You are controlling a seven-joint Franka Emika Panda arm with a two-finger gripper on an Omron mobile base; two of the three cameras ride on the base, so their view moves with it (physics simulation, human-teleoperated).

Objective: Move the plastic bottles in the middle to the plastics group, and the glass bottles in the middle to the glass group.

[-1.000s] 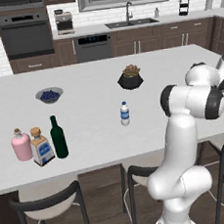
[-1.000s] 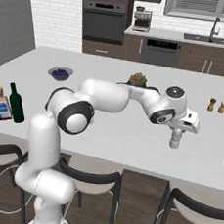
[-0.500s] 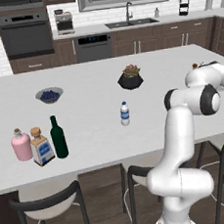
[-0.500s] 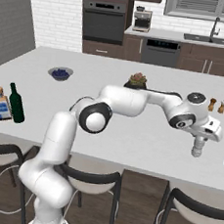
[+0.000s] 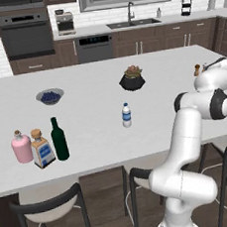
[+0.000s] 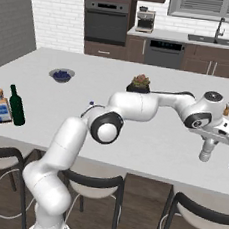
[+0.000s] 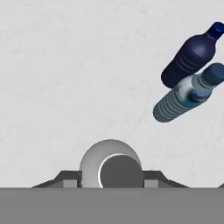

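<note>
Clearly the pincer (image 6: 206, 156) grips a greyish-clear plastic bottle (image 7: 110, 164), its jaws narrowed around it, carried over the worktop (image 6: 149, 135) near two blue bottles (image 7: 188, 87) of the plastics group. Lowering too close could topple those. Another plastic bottle (image 5: 126, 115) waits mid-worktop; the green glass bottle (image 5: 59, 139) stands beside the glass group (image 5: 32, 147).

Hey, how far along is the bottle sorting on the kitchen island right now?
Done: the green wine bottle stands beside the pink bottle and square bottle. In hand: the end effector grips a greyish plastic bottle near the blue plastic bottles. Left: the blue-capped bottle in the middle.
</note>
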